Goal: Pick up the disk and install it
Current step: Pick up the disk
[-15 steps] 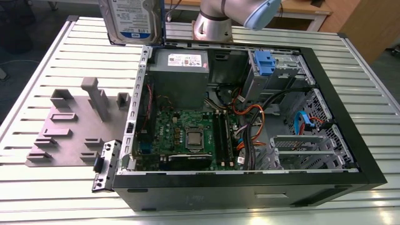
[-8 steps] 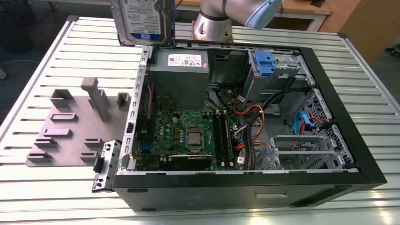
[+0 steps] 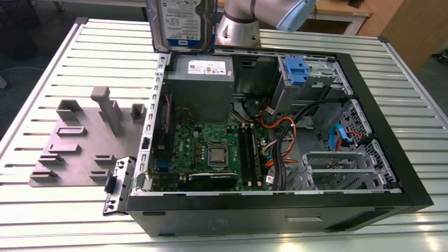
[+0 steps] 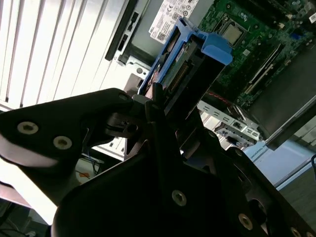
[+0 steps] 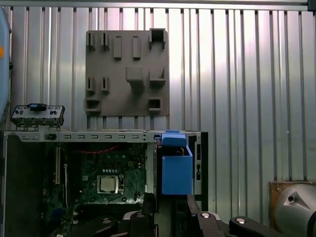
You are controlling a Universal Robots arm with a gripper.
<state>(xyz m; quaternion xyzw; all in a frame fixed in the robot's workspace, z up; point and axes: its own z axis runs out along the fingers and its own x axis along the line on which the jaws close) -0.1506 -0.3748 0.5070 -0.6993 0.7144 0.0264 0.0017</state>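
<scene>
Clamped between the black fingers (image 4: 158, 113) — the blue-framed disk (image 4: 182, 74) (label facing the exterior view). Held aloft, upright, over the edge of the open computer case (image 3: 280, 212), near its grey power supply (image 3: 199, 89). Farther off on the slatted bench (image 3: 56, 215) — a grey fixture plate (image 3: 77, 152).
</scene>
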